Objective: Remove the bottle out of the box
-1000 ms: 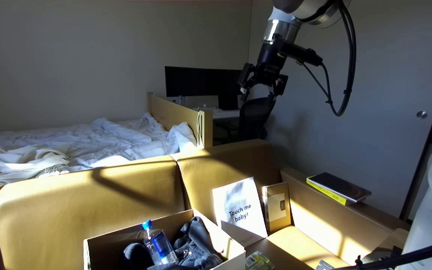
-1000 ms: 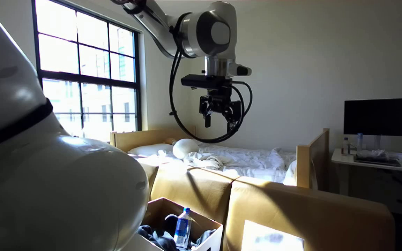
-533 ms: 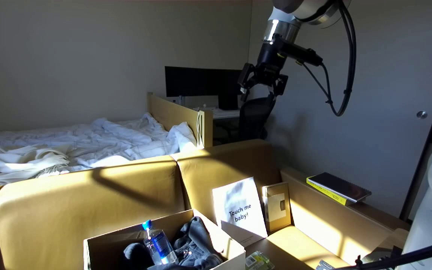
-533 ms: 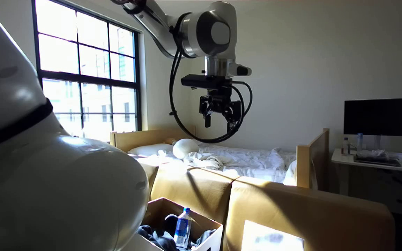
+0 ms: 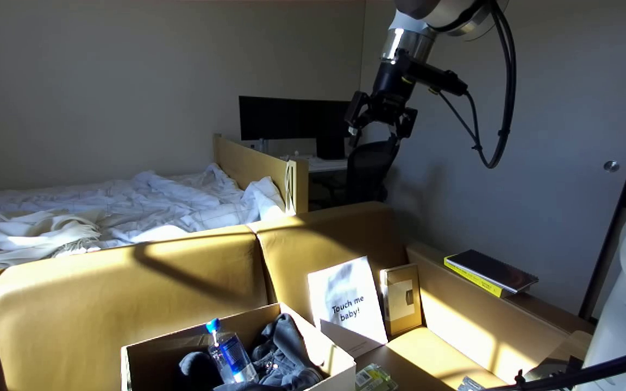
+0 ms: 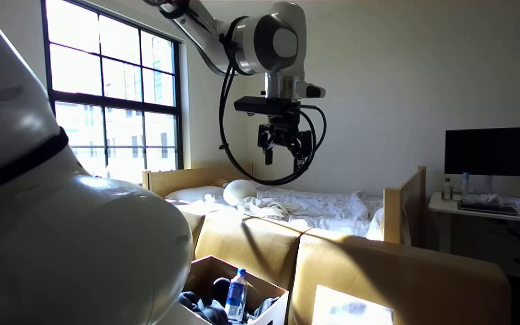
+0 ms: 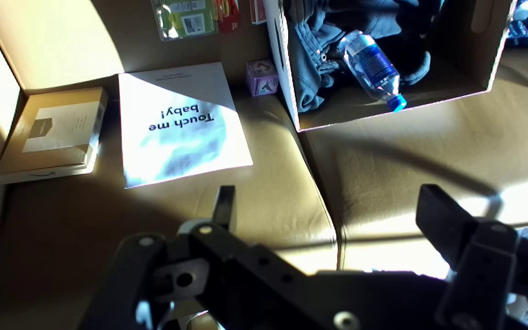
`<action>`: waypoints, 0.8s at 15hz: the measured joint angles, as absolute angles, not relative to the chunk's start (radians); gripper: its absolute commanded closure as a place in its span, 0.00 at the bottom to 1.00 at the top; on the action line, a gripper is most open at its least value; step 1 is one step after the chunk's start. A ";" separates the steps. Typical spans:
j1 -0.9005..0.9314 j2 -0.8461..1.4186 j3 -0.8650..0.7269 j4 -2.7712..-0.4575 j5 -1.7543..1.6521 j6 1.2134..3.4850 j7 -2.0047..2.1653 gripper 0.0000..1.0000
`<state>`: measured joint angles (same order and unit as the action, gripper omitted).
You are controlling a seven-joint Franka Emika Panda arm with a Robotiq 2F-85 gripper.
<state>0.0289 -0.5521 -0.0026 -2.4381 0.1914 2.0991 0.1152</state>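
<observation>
The slim clear bottle with a blue cap and label [image 5: 232,357] leans tilted inside the open cardboard box, cap end up; it also shows in an exterior view [image 6: 236,295] and the wrist view [image 7: 370,65]. The box [image 5: 313,341] sits on the sofa with dark clothing in it; its wall shows in an exterior view [image 6: 278,311] and the wrist view [image 7: 287,78]. My gripper [image 5: 375,140] is open and empty, high above the sofa and well apart from the box. In an exterior view [image 6: 282,165] it points down; in the wrist view [image 7: 328,190] only sofa shows between its fingers.
A "Touch me baby!" sheet [image 5: 348,307] and a flat brown carton [image 5: 401,298] lean on the sofa back [image 5: 128,298]. A notebook on a yellow book [image 5: 489,271] lies on the armrest. A small purple box [image 7: 262,78] and green packet [image 7: 187,19] lie beside the box.
</observation>
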 measured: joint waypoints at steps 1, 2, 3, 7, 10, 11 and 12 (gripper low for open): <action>0.028 -0.553 -0.002 -2.437 0.189 2.099 0.115 0.00; 0.026 -0.555 -0.001 -2.434 0.187 2.100 0.115 0.00; 0.026 -0.556 0.004 -2.430 0.185 2.118 0.115 0.00; 0.049 -0.489 0.061 -2.409 0.186 2.205 0.115 0.00; 0.097 -0.329 0.109 -2.388 0.187 2.217 0.115 0.00; 0.110 -0.270 0.121 -2.376 0.189 2.217 0.115 0.00; 0.125 -0.212 0.130 -2.364 0.195 2.217 0.113 0.00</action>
